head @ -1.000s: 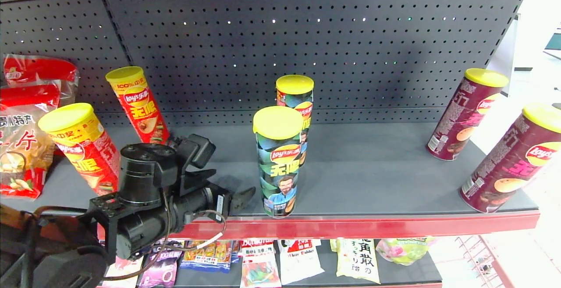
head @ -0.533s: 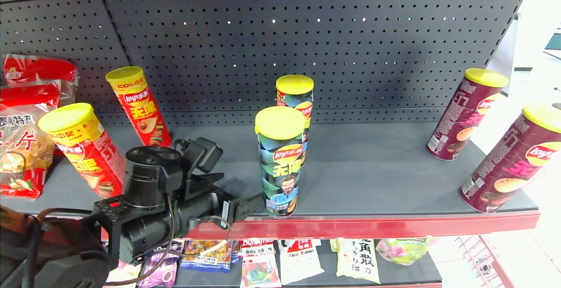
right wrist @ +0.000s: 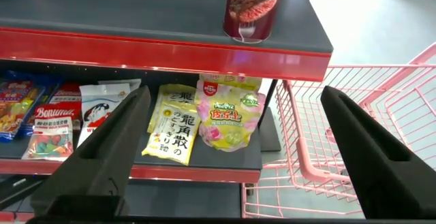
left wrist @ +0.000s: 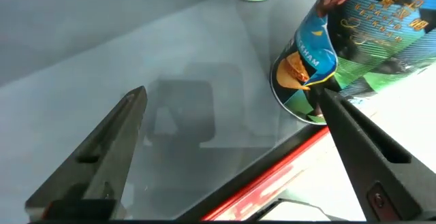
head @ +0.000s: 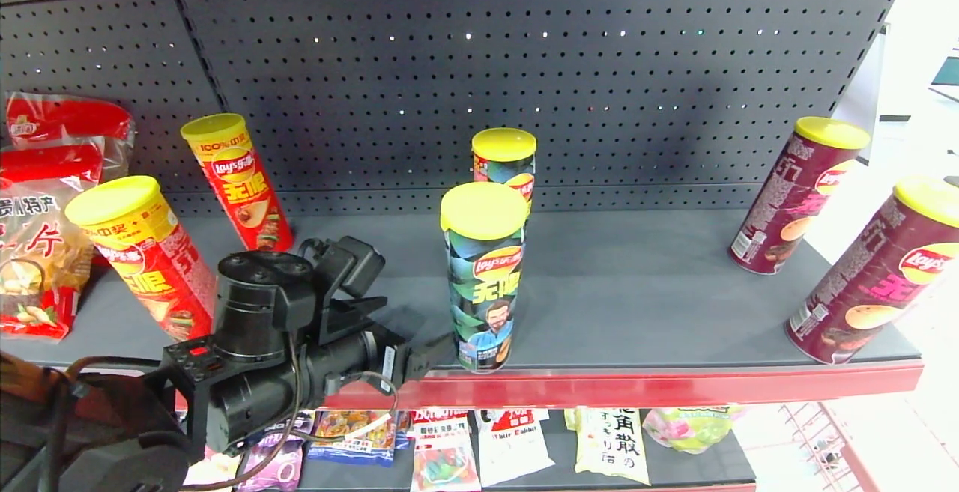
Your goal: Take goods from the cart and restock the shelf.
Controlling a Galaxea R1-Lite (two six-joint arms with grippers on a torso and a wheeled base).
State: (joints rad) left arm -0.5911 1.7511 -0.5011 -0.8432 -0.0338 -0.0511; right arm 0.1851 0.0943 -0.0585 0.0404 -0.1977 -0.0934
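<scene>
Spread apart, the left claw (left wrist: 228, 98) is hovering beside the green can (head: 483, 282) at the edge of the shelf (head: 637, 290), seemingly finishing placement and needing a careful retreat; the right claw (right wrist: 235, 94) is gaping too.

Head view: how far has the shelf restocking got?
Done: six yellow-lidded chip cans stand on the grey metal shelf. In hand: nothing; left gripper, jaws open, beside the front blue-green can; right gripper open by the pink wire cart. Left: cart's remaining stock, cannot tell.

The left tool (left wrist: 231, 93) slides a bit more to the right along the shelf (head: 637, 305) edge. 1 finger now touches the front green can (head: 483, 282), which scoots a little right too.
</scene>
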